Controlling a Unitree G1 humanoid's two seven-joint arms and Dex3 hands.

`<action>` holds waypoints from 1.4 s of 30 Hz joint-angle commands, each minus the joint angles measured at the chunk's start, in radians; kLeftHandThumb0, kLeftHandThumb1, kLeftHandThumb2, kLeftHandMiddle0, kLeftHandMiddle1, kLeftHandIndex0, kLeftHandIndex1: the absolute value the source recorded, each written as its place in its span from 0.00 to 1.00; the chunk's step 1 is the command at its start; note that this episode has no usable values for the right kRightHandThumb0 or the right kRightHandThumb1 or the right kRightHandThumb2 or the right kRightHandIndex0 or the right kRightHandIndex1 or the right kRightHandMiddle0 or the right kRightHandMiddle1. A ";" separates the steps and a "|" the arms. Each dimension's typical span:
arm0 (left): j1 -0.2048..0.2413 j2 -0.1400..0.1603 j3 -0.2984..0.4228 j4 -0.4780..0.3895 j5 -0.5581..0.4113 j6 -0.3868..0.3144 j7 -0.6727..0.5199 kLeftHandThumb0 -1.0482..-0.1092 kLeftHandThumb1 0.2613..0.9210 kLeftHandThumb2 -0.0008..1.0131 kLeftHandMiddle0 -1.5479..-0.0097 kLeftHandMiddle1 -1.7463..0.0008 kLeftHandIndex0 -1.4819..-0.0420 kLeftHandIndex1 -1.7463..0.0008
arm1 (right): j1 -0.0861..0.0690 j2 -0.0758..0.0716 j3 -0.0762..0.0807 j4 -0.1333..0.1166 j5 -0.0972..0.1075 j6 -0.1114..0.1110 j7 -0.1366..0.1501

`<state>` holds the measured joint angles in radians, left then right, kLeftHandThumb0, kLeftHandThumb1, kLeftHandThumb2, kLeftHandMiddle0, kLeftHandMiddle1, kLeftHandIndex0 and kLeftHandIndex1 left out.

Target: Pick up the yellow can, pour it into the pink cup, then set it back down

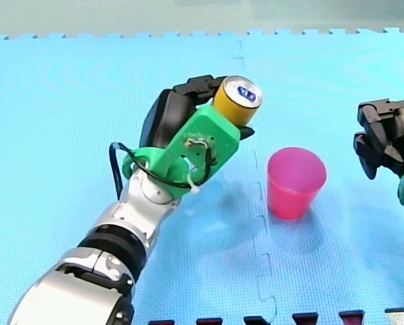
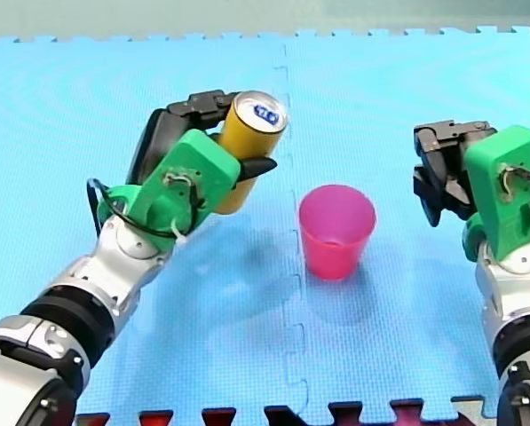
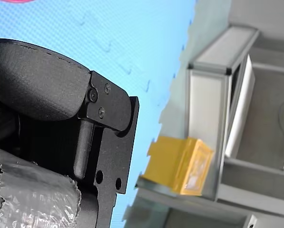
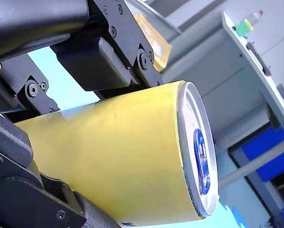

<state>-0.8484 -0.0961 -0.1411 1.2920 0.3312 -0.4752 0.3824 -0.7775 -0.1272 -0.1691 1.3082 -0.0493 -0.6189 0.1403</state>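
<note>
My left hand (image 1: 223, 108) is shut on the yellow can (image 1: 237, 100), holding it above the blue mat with its silver-and-blue top tilted up and to the right. The can's side and top (image 4: 122, 161) show close up between black fingers (image 4: 103, 61) in the second wrist view. The pink cup (image 2: 336, 229) stands upright on the mat, to the right of the can and a little nearer to me, apart from it. My right hand (image 2: 442, 173) hangs to the right of the cup and holds nothing.
The blue foam mat (image 1: 66, 101) of interlocking tiles covers the surface. Red and dark puzzle-edge pieces (image 2: 247, 417) line its near border. Beyond the mat's edge, the first wrist view shows a grey shelf unit (image 3: 213, 142) with a yellow box (image 3: 182, 164).
</note>
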 commanded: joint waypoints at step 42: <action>-0.055 0.036 -0.172 0.028 0.203 -0.016 0.172 0.59 0.79 0.01 0.09 1.00 0.17 1.00 | -0.010 0.005 -0.020 -0.004 0.028 0.036 0.000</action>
<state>-0.8894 -0.0644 -0.3087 1.3211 0.5321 -0.4828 0.5433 -0.7825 -0.1202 -0.1854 1.3063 -0.0267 -0.5863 0.1396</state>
